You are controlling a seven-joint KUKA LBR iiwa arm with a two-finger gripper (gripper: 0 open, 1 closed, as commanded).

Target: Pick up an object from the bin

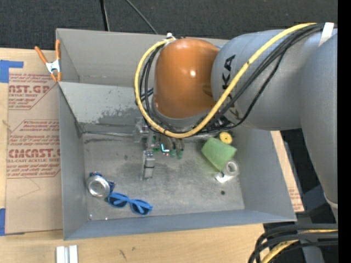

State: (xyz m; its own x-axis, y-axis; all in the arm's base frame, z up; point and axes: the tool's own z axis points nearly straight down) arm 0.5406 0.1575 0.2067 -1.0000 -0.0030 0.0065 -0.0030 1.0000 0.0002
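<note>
Arm (263, 75) bends into the bin (70, 163), claw (148, 167) low above its floor, opening impossible to tell.

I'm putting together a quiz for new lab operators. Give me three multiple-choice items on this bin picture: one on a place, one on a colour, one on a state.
1. Where in the bin do the blue sunglasses lie?
A) near the view's lower left corner
B) against the far wall
C) at the view's right end

2. What colour is the soft roll to the view's right of the gripper?
A) red
B) green
C) black

3. How is the silver can placed?
A) lifted by the gripper
B) resting on the bin floor beside the sunglasses
C) perched on the rim

Answers:
1 A, since they lie on the floor close to the near wall, at the left.
2 B, since the roll is plainly light green.
3 B, since it sits on the floor well apart from the gripper, next to the sunglasses.
</note>
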